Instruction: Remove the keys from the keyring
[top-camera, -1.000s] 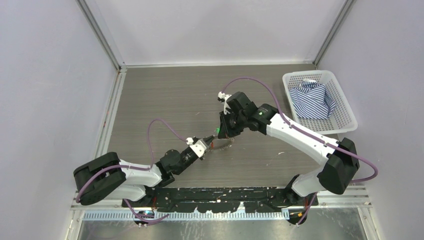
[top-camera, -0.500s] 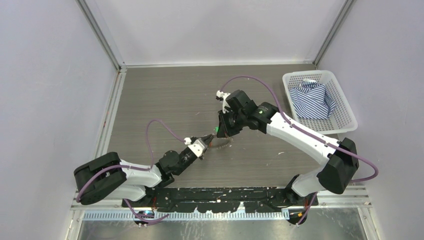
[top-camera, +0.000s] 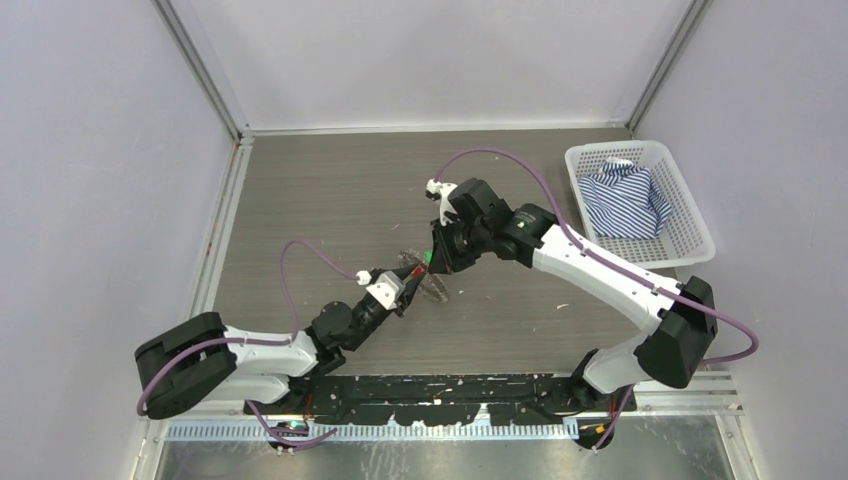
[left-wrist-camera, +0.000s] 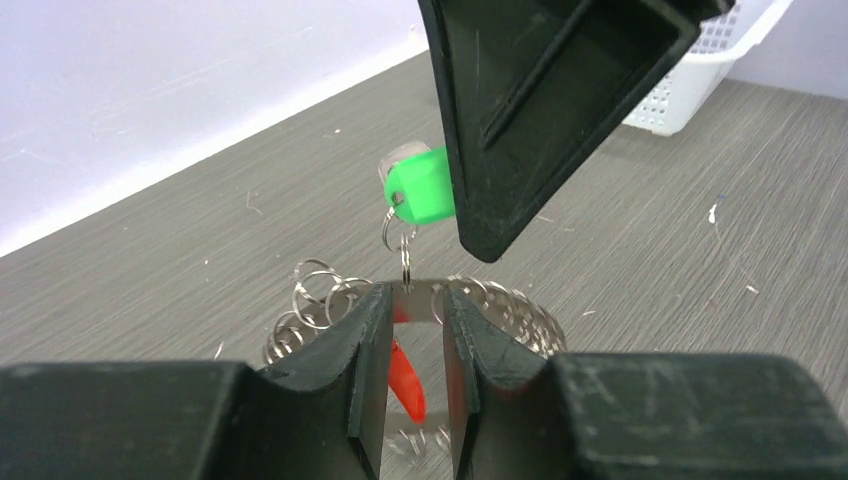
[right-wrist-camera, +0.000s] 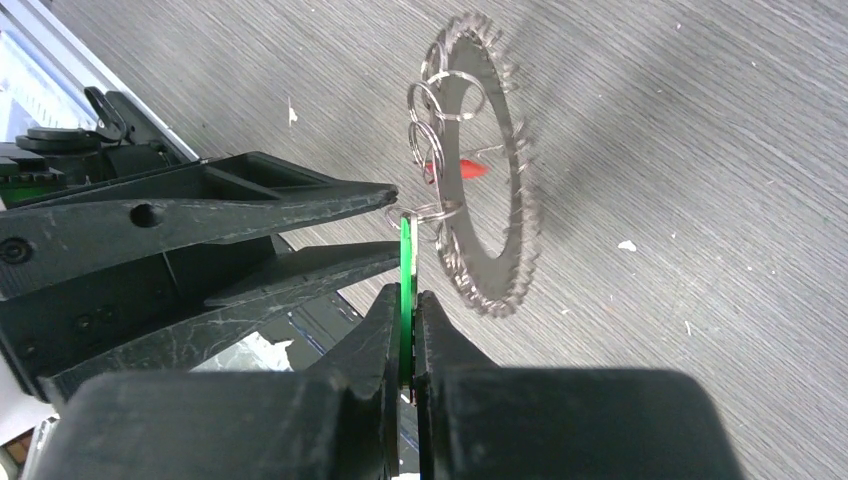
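From my station I see the right fingers clenched on the green key, pinching its plastic head edge-on from both sides. A short link of small rings drops from that head to the keyring. The keyring is a flat toothed disc. The disc hangs tilted near the middle of the surface and appears to be raised off it, with a soft shadow lying beside it. The left fingers are released, parted by a narrow gap. Their tips straddle the top edge of the keyring just where the link joins, and I cannot tell whether either one touches the metal. A red tag shows through that gap, below the ring's edge. More small rings bunch on the disc beside the left fingers. The two arms meet at the disc, the left reaching in from the near side and the right from the far right. A white basket holding a striped cloth sits at the far right, well apart from the keys.
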